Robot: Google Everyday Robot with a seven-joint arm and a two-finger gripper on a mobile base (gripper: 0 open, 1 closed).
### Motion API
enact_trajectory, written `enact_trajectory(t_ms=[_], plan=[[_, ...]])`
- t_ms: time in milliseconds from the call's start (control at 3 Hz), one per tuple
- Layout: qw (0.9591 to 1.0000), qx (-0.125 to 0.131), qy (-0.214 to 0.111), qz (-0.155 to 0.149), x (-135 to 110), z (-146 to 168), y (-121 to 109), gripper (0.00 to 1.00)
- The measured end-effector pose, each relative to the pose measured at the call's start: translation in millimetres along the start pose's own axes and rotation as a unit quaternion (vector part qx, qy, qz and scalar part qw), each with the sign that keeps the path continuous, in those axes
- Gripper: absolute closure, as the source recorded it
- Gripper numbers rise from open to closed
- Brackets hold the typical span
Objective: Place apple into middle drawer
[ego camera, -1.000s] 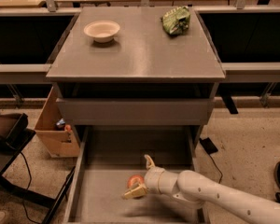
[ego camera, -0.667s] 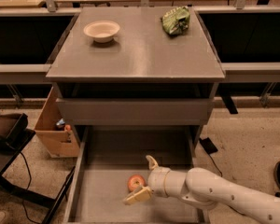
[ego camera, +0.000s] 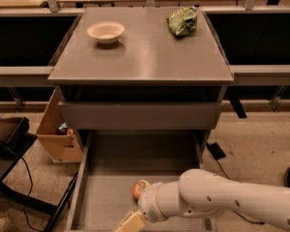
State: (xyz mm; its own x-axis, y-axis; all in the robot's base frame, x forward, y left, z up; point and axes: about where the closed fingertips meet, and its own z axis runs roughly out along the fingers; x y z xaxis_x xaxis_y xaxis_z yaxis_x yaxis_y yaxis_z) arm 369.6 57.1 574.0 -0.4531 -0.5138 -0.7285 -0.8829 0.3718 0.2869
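The middle drawer (ego camera: 104, 203) is pulled wide open at the bottom of the cabinet, showing a bare grey floor and low side walls. The red-orange apple (ego camera: 136, 191) lies on that floor near the front middle, half hidden behind my wrist. My gripper (ego camera: 136, 203) is over the drawer right next to the apple. Its pale fingers (ego camera: 130, 223) are spread apart, one above the apple and one below it, and the apple looks free of them. My white arm (ego camera: 222, 197) comes in from the lower right.
A shallower drawer with a plain front panel (ego camera: 140, 115) sits shut above. On the cabinet top are a pale bowl (ego camera: 105, 32) and a green snack bag (ego camera: 182, 21). A cardboard box (ego camera: 55, 137) and a dark chair (ego camera: 5, 139) stand to the left.
My arm has lifted and drawn back toward the camera, so the wrist now covers more of the apple. The apple has stayed on the drawer floor.
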Motion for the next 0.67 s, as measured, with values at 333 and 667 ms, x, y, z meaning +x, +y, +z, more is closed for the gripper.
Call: enact_trajectory(t_ms=[333, 667], plan=[[0.9941, 0.019, 0.106, -0.001, 34, -17, 9, 0.00], [0.9743, 0.086, 0.206, -0.032, 85, -63, -7, 0.00]])
